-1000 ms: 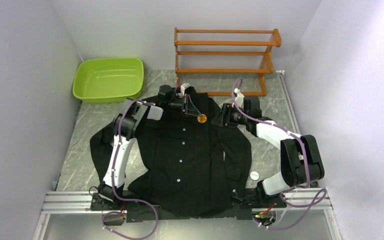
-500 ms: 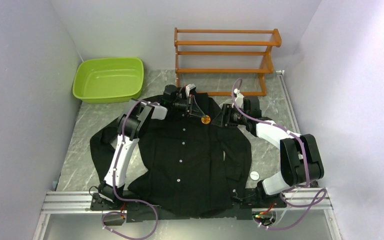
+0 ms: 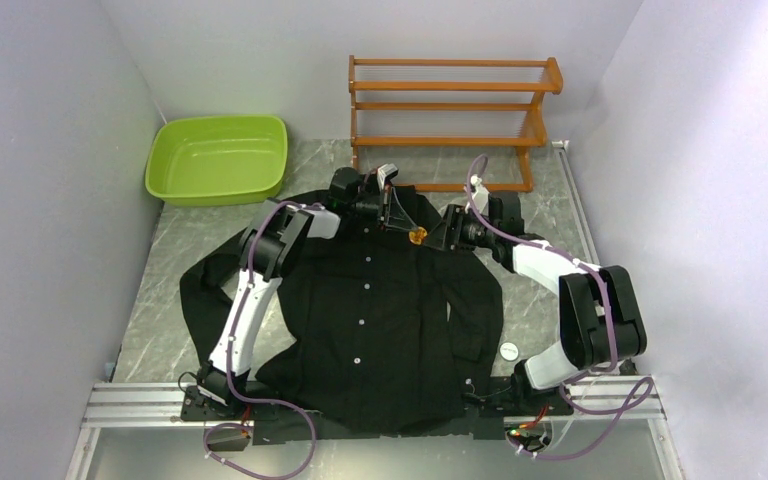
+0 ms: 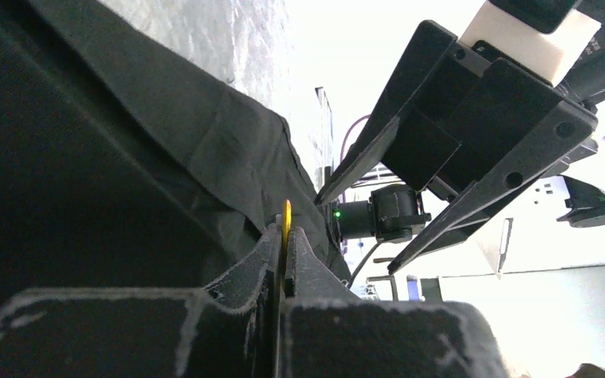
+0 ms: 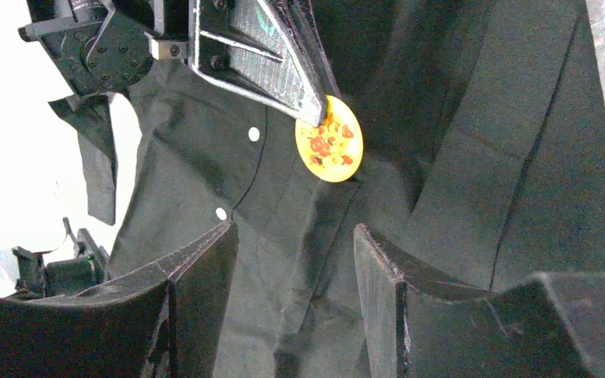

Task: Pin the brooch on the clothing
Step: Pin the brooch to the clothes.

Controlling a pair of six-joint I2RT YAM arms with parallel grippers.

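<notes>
Two pincers meet over the upper chest of the black shirt [image 3: 380, 320], which lies spread front-up on the grey surface [image 3: 155, 300], collar at the far end. The left pincer [image 3: 410, 231] is shut tight on the brooch [image 3: 417, 236], gripping it by the rim at its fingertips. The right pincer [image 3: 441, 238] stands about half open and holds nothing, its fingers aimed at the brooch from the right.

The brooch sits just right of the button row, a little below the collar. Whether it touches the cloth cannot be told.

It is a small round disc, so it has no real long axis. It stands on edge: the left wrist view shows only a thin amber line between the fingers, while the right wrist view shows its full orange face with red speckles. That face points right, towards the empty pincer. The pin side is not visible.

It looks light, stiff and glossy, so it would probably slip or twist in a loose grip. The rim seems the safest place to hold it. The shirt is soft and limp and would likely bunch under a push unless it is held.
</notes>
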